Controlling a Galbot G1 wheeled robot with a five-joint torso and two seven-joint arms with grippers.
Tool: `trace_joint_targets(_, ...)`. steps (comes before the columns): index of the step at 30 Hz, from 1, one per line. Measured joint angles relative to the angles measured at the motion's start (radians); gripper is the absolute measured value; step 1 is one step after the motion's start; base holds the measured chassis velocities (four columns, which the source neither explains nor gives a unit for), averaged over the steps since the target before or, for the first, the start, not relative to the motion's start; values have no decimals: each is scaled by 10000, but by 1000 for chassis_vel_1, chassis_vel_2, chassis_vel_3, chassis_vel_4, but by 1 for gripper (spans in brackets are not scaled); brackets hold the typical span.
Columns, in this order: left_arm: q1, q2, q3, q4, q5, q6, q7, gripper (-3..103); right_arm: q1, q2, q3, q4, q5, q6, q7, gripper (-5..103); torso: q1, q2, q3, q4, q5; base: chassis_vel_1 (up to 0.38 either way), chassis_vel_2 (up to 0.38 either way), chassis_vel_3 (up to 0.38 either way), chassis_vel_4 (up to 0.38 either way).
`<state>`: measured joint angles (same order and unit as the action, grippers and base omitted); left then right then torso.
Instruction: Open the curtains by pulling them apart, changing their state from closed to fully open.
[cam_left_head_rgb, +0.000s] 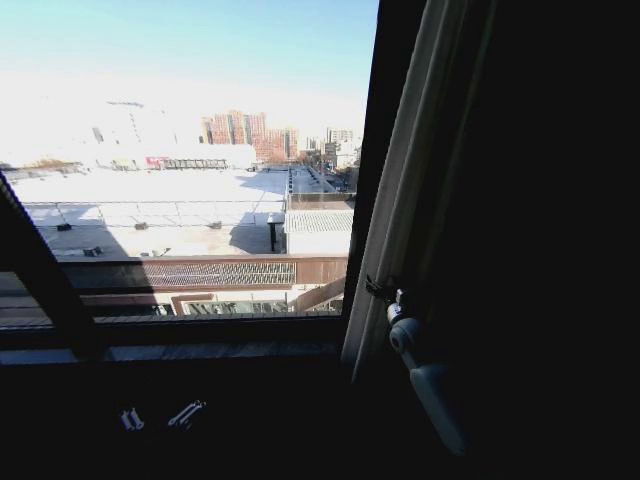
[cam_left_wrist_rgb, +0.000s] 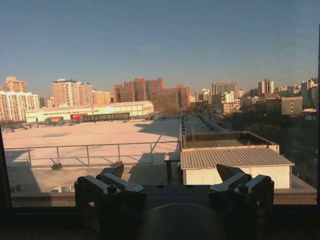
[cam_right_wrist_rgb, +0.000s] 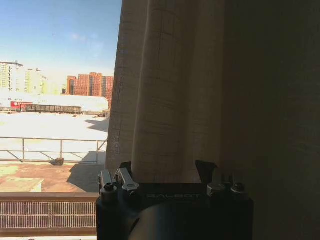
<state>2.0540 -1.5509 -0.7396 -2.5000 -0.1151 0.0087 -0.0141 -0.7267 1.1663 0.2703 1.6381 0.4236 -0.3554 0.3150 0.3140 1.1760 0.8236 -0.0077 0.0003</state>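
One off-white sheer curtain panel (cam_left_head_rgb: 415, 170) hangs bunched in long pleats against the right side of the window, its edge beside the dark frame post. My right gripper (cam_left_head_rgb: 384, 291) is at that panel's inner edge at about sill height. In the right wrist view the curtain (cam_right_wrist_rgb: 170, 90) hangs just past my right gripper (cam_right_wrist_rgb: 165, 170), whose fingers (cam_right_wrist_rgb: 125, 170) stand open with a pleat of fabric in line with the gap. My left gripper (cam_left_head_rgb: 160, 415) sits low in shadow below the sill. The left wrist view shows my left gripper (cam_left_wrist_rgb: 172, 172) open and holding nothing, facing the bare glass.
The window glass (cam_left_head_rgb: 190, 150) shows rooftops and distant buildings outside. A dark frame post (cam_left_head_rgb: 375, 160) runs down beside the curtain, and a slanted dark frame bar (cam_left_head_rgb: 45, 280) crosses the lower left. The sill (cam_left_head_rgb: 200, 350) lies in shadow below.
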Motion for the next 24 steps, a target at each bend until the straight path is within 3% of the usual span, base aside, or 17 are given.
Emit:
trace_joint_targets(2, -14, -18, 31, 0, 3, -5, 5, 100, 43, -56, -10, -8, 12, 9, -5, 57, 0, 0, 0, 0, 0, 0, 0, 0, 0)
trace_joint_targets(4, -19, -19, 40, 0, 6, -7, 8, 100, 56, -81, -20, -8, 21, 12, -10, 57, 0, 0, 0, 0, 0, 0, 0, 0, 0)
trace_joint_targets(11, -48, 6, 69, 0, 6, -9, 15, 100, 102, -170, -63, 141, 385, 40, -28, 25, 0, 0, 0, 0, 0, 0, 0, 0, 0)
trace_joint_targets(13, -48, 9, 75, 0, 6, -9, 17, 100, 128, -173, -64, 155, 475, 45, -29, 25, 0, 0, 0, 0, 0, 0, 0, 0, 0)
trace_joint_targets(14, -40, 20, 78, 0, 5, -9, 19, 100, 170, -179, -65, 167, 550, 55, -33, 14, 0, 0, 0, 0, 0, 0, 0, 0, 0)
trace_joint_targets(16, -34, 26, 79, 0, 5, -9, 20, 100, 183, -183, -65, 173, 575, 58, -35, 14, -1, 0, 0, 1, 0, 0, 0, 0, 0)
trace_joint_targets(19, -1, 46, 59, 0, 3, -23, 22, 100, 209, -215, -64, 232, 639, 61, -38, 2, 0, 0, 0, 0, 0, 0, 0, 0, 0)
trace_joint_targets(24, 29, -1, 79, 0, 4, -33, 23, 100, 209, -277, -16, 317, 704, 62, -44, 0, 0, 1, -1, 0, 0, 0, 0, 0, 0)
